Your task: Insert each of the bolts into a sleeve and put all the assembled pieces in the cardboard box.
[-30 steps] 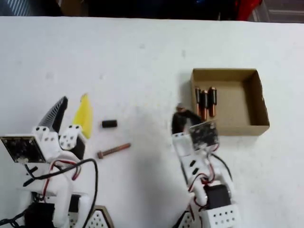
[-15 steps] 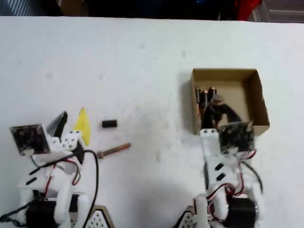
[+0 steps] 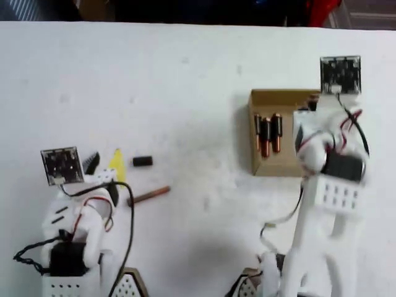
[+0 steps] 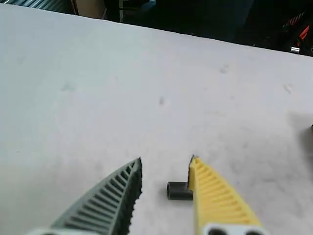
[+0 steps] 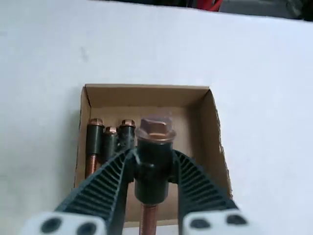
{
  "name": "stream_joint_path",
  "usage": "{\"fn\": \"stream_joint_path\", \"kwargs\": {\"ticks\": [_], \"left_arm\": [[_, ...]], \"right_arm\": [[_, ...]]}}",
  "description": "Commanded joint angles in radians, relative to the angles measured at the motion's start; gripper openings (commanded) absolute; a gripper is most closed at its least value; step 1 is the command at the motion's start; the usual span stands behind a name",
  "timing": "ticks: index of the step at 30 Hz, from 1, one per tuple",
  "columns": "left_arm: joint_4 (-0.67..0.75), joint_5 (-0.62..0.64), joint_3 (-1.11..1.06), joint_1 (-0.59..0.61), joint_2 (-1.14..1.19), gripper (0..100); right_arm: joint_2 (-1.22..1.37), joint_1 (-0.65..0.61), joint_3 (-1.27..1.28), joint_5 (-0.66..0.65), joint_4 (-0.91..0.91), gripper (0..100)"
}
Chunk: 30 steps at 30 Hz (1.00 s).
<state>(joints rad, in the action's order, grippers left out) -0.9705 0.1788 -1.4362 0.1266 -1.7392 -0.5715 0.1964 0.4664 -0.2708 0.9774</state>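
Right pincer (image 5: 152,155) pinches an assembled bolt-in-sleeve (image 5: 153,171) over the cardboard box (image 5: 146,89), right of centre in the high view. Best to lower it, lay it flat beside the three pieces (image 5: 110,139) already inside, then release. Copper bolt, black sleeve. Left pincer (image 4: 165,164) spread, loose sleeve (image 4: 178,190) just beside it; loose bolt (image 3: 148,196) lower left on the table (image 3: 185,62).

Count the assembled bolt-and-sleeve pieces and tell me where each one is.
4. Three assembled pieces lie side by side against one wall of the cardboard box. The fourth piece is clamped in the right gripper over the box. None looks hidden.
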Motion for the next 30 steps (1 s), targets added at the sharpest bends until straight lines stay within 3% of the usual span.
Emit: {"fn": "stream_joint_path", "kwargs": {"ticks": [1, 16, 26, 30], "left_arm": [[0.077, -0.012, -0.018, 0.010, -0.013, 18], [0.101, -0.012, -0.058, 0.010, -0.013, 18], [0.100, -0.012, -0.058, 0.010, -0.013, 18], [0.095, -0.012, -0.058, 0.010, -0.013, 18]], "right_arm": [[0.182, 0.010, -0.133, -0.012, -0.005, 1.7], [0.915, 0.012, -0.537, -0.124, 0.001, 1.7], [1.066, 0.004, -0.649, -0.124, 0.021, 2.5], [1.061, -0.010, -0.663, -0.126, 0.073, 13.7]]}}
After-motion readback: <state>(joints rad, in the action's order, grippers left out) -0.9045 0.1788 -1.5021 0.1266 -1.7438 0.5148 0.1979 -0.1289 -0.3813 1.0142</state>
